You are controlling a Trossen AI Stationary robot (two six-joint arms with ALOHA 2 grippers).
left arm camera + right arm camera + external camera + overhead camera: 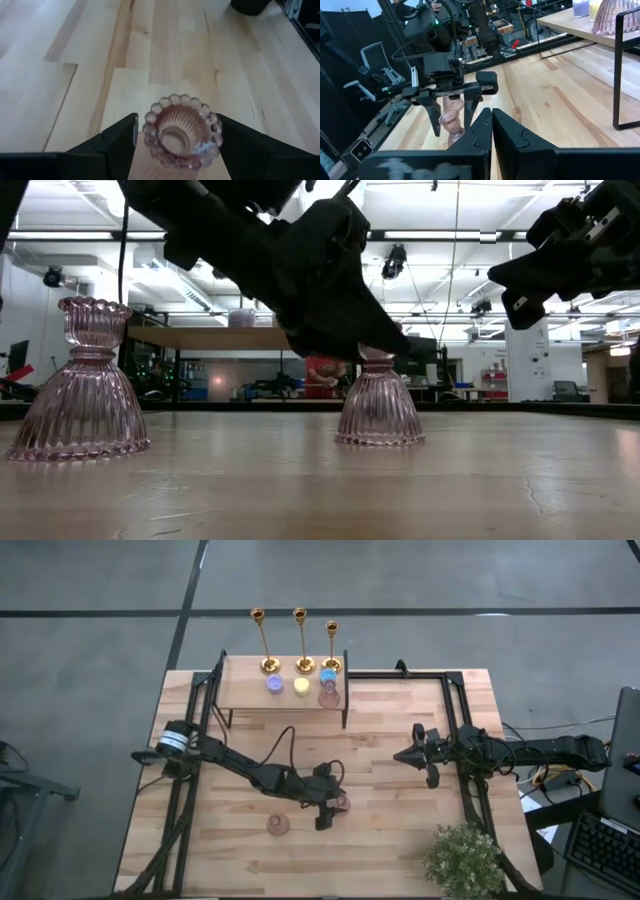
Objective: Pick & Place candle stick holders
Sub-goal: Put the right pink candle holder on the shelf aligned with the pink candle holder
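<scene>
On the wooden table (400,770), the left gripper (175,137) brackets a pink glass holder (181,131), fingers apart; next, close to grasp, while the right gripper (412,756) waits shut.

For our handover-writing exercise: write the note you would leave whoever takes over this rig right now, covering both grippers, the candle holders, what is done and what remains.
Left gripper: open, fingers either side of a pink glass holder standing upright on the table; not gripped.
Right gripper: shut, empty, waiting above the table's right half.
Second pink holder: upright on the table, near the first.
Third pink holder: on the shelf, beside the small candles.
Gold candlesticks: all three on the shelf's far edge.
Done: one pink holder stands on the shelf.
Left: probably moving the two table holders to the shelf.
</scene>
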